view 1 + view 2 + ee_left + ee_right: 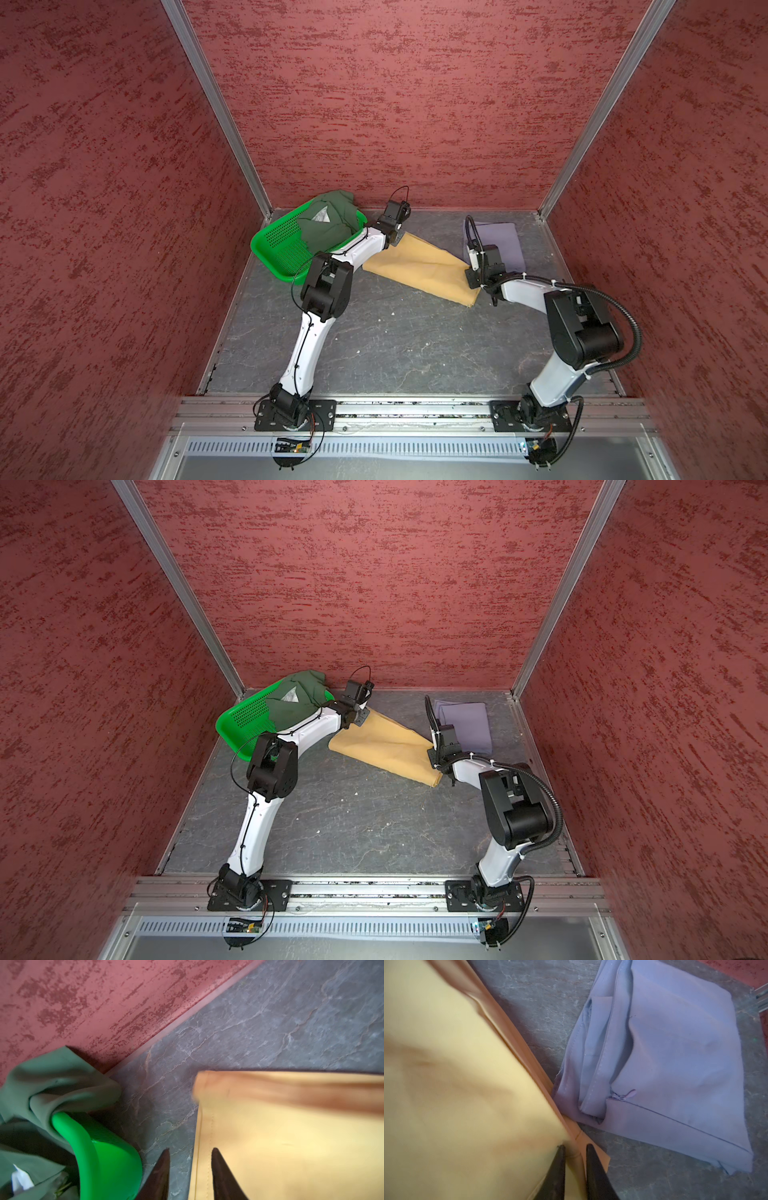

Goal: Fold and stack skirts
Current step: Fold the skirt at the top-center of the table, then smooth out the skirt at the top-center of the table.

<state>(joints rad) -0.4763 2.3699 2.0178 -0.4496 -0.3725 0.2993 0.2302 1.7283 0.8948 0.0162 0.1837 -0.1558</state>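
We judge the mustard skirt mid-fold, flat between left tool, part-open at one end, and right tool, narrowly parted at the other. Next: regrip, halve it, stack onto the lavender skirt beside the right tool.

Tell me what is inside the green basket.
A crumpled dark green skirt fills the far end of the basket and hangs over its rim, with a small white scrap among the folds. The rest of the floor is bare. Anything beneath the skirt is covered.
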